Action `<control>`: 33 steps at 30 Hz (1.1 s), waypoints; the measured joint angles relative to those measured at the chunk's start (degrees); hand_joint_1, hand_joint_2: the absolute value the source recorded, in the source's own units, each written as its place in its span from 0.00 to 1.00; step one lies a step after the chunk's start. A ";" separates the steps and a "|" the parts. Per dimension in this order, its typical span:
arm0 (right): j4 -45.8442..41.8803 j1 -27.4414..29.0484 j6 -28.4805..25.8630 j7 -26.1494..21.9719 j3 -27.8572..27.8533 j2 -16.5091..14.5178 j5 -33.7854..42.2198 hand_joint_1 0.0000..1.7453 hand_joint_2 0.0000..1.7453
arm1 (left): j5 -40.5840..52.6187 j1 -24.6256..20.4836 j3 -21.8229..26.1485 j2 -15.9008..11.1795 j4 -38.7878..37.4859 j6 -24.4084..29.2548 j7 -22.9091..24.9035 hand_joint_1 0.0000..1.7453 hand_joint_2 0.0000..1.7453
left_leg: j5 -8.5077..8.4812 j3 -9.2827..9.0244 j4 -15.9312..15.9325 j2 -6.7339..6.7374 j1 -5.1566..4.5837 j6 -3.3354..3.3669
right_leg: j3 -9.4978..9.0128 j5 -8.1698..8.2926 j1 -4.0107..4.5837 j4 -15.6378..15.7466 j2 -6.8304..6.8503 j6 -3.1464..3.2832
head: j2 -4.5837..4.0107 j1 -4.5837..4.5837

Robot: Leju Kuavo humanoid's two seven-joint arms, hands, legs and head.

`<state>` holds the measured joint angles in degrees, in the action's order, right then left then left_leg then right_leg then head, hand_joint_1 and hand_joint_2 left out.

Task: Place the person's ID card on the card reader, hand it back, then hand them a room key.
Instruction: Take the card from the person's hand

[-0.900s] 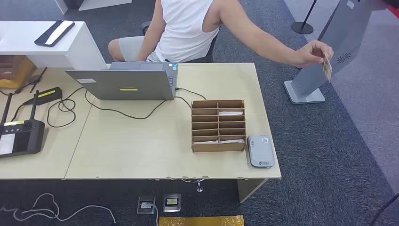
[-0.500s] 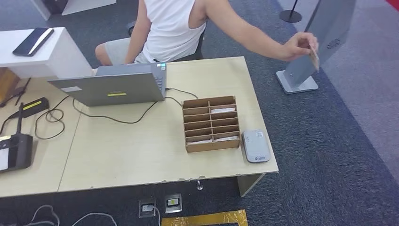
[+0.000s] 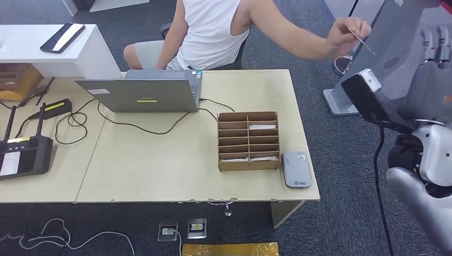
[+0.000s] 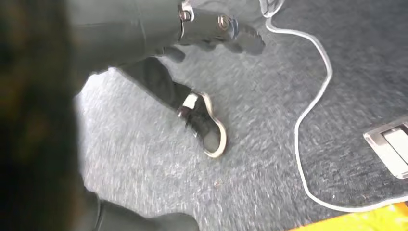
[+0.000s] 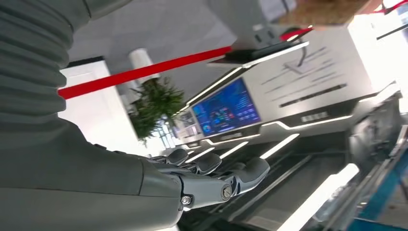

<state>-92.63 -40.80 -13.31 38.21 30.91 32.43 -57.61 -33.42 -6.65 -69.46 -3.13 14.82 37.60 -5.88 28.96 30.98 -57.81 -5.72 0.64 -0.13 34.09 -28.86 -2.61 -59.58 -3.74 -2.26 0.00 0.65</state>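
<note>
Right hand (image 3: 434,64): raised at the right side of the head view, beyond the table's right end, fingers extended upward and apart, holding nothing; in the right wrist view the same hand (image 5: 211,178) shows its fingers stretched out side by side, empty. Left hand (image 4: 216,29): seen in the left wrist view over grey carpet, fingers loosely extended with nothing in them, though that picture is blurred. ID card (image 3: 361,41): pinched in the person's hand (image 3: 345,31), held out in the air past the table's far right corner, near the right hand but apart from it, in front of a grey kiosk stand (image 3: 373,53). Card reader (image 3: 296,169): grey, flat on the light wooden table (image 3: 160,170) at its near right corner, just beside the cardboard sorter (image 3: 248,141). Cardboard sorter: upright compartments in two columns, white cards lying in several slots. Laptop (image 3: 141,93): open, its lid facing the camera, at the far side of the table, a black cable running from it. Person: seated behind the table in a white sleeveless top, arm stretched toward the robot's right.
</note>
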 joint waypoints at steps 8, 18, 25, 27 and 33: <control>-1.55 -2.05 -0.07 -0.54 10.53 -1.66 1.79 0.00 1.00 | -8.26 0.08 -0.06 0.36 0.02 -0.04 0.99 0.00 1.00 | 0.06 -0.06 0.00 0.40 0.01 -0.02 | 0.01 0.04 0.01 0.14 -0.32 0.05 | 0.00 0.02; 0.25 -6.30 1.84 -1.91 17.78 -3.22 1.63 0.00 1.00 | -8.28 0.11 -0.18 0.39 0.11 -0.09 1.27 0.00 1.00 | 0.07 -0.06 0.00 0.47 0.08 -0.03 | 0.03 0.05 0.08 0.14 -0.36 0.06 | 0.00 0.02; 3.59 -8.90 1.48 -2.66 20.96 -4.99 3.19 0.72 1.00 | -8.28 0.11 -0.20 0.41 0.11 -0.12 1.27 0.00 1.00 | 0.09 -0.06 0.00 0.49 0.10 -0.08 | 0.04 0.05 0.10 0.14 -0.36 0.07 | 0.00 0.03; 4.64 -9.55 1.06 -2.88 21.81 -5.44 4.07 1.00 1.00 | -8.28 0.12 -0.20 0.42 0.11 -0.11 1.27 0.00 1.00 | 0.10 -0.07 0.00 0.50 0.10 -0.08 | 0.04 0.05 0.11 0.14 -0.36 0.07 | 0.00 0.02; 7.11 -11.02 0.05 -3.43 24.13 -6.60 6.64 1.00 1.00 | -8.28 0.20 -0.20 0.46 0.11 -0.08 1.27 0.00 1.00 | 0.10 -0.07 0.00 0.52 0.11 -0.08 | 0.05 0.05 0.11 0.14 -0.37 0.07 | 0.00 0.02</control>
<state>-85.52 -51.81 -13.25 34.78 55.04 25.83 -50.98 -41.70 -6.45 -69.66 -2.67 14.93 37.53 -4.61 29.05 30.91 -57.81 -5.21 0.75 -0.21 34.15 -28.81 -2.50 -59.44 -4.11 -2.19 0.00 0.67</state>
